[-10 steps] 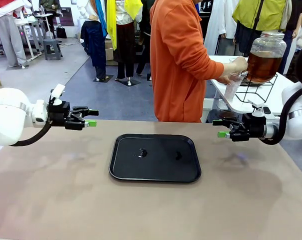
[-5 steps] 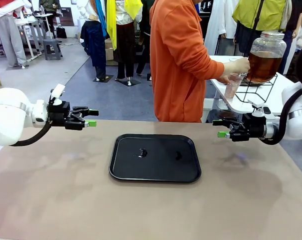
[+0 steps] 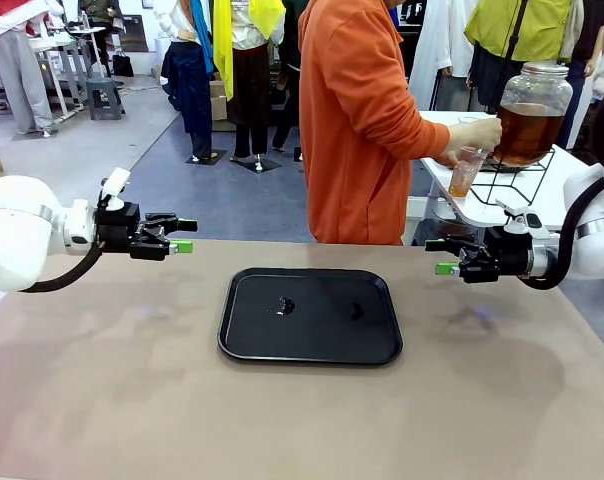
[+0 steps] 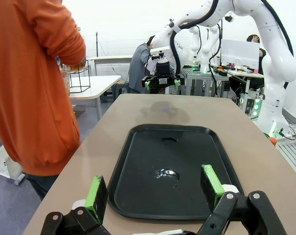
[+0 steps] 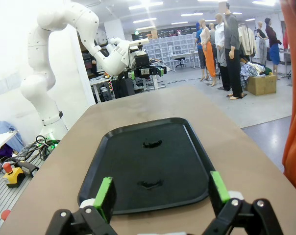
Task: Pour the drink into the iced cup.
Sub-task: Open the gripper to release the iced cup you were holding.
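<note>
Green pads, left gripper [image 3: 185, 236]: hanging above the table's left end, well clear of the tray, fingers spread wide with nothing between them. Looks parked to me, just keeping out of the way until there's something to grab.

Table [image 3: 102, 380]: brownish top, bare apart from the tray.

Tray [image 3: 244, 345]: black, rounded corners, sitting dead centre between the two arms. A couple of small wet-looking smudges on it. My guess is it's the drop zone for the cups, since both grippers point straight at it in their wrist views.

Person [image 3: 362, 130]: orange hoodie, standing at the far edge of the table, turned away toward a white side table.

Cup [image 3: 466, 172]: clear plastic, held in the person's hand [image 3: 452, 152] under the dispenser. There's amber liquid in the bottom part, so it looks like it's being filled. Can't tell if there's any ice in it.

Drink [image 3: 527, 130]: mostly in the big glass jar dispenser [image 3: 533, 85], which sits up on a black wire stand, so a cup fits below. Nowhere near the robot's table yet.

Right gripper [image 3: 440, 256]: mirror image of the left, hovering above the table's right end, fingers wide apart, touching nothing. I'd say pouring has started.
</note>
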You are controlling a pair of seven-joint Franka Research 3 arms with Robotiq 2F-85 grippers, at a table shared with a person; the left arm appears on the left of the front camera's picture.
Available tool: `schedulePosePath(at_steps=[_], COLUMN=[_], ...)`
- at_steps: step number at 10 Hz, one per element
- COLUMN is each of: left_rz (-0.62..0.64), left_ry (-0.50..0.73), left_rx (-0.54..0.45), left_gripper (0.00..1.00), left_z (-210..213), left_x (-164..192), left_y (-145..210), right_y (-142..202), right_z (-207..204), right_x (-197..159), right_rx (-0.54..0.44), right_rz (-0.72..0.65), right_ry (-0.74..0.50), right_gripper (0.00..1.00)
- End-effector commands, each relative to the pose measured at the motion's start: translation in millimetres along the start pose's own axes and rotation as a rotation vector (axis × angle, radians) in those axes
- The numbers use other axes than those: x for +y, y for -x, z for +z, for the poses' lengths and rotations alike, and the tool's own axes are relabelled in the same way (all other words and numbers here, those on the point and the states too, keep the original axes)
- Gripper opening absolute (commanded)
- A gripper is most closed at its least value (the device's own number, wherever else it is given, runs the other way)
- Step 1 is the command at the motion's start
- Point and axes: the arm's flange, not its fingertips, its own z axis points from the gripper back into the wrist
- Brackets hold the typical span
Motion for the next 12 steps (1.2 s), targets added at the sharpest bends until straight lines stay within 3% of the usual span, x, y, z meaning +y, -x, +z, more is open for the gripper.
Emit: schedulePosePath(at_steps=[1,12], left_rz=[0.003,0.003], left_ry=[-0.006,-0.006], left_rx=[0.007,0.007], left_gripper=[1.00,1.00], left_z=[-1.1,-1.1], left_x=[-0.8,-0.8], left_y=[-4.3,-4.3], right_y=[-3.2,-3.2], right_z=[-1.3,-1.3], right_x=[0.0,0.0], right_rx=[-0.003,-0.003], right_rz=[0.002,0.002], right_ry=[-0.001,-0.001], right_gripper=[1.00,1.00])
